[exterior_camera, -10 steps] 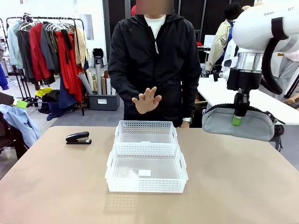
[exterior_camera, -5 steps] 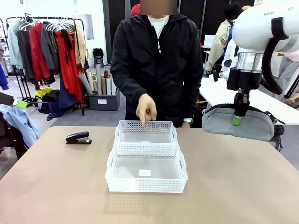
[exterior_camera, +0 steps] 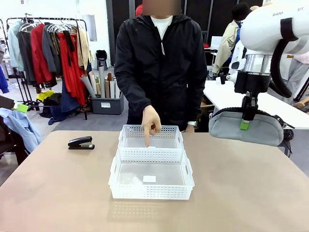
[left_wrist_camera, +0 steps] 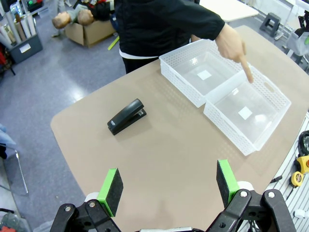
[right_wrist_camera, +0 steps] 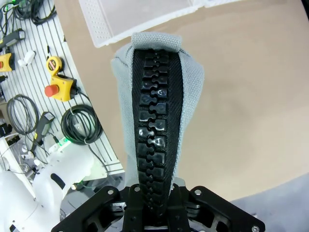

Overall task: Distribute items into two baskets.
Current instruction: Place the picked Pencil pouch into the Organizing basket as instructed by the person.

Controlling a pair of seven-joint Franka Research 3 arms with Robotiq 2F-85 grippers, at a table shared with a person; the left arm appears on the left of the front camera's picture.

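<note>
Tan table [exterior_camera: 58, 193]: one basket [exterior_camera: 150, 192] centre, similar-sized basket [exterior_camera: 164, 129] touching behind; person's hand [exterior_camera: 151, 121] points into rear one. Stapler [exterior_camera: 81, 143] left on table. Right gripper [exterior_camera: 245, 123] upper right, clamped on grey pouch [exterior_camera: 227, 128], airborne. Left gripper [left_wrist_camera: 168, 186] wide, empty.

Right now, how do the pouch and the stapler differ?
The grey pouch hangs in the air, clamped in the right gripper; the black stapler lies on the table, untouched. The pouch is soft fabric and clearly larger; the stapler is rigid and small. The pouch is right of the baskets, the stapler left of them. Shared: neither is in a basket yet.
</note>
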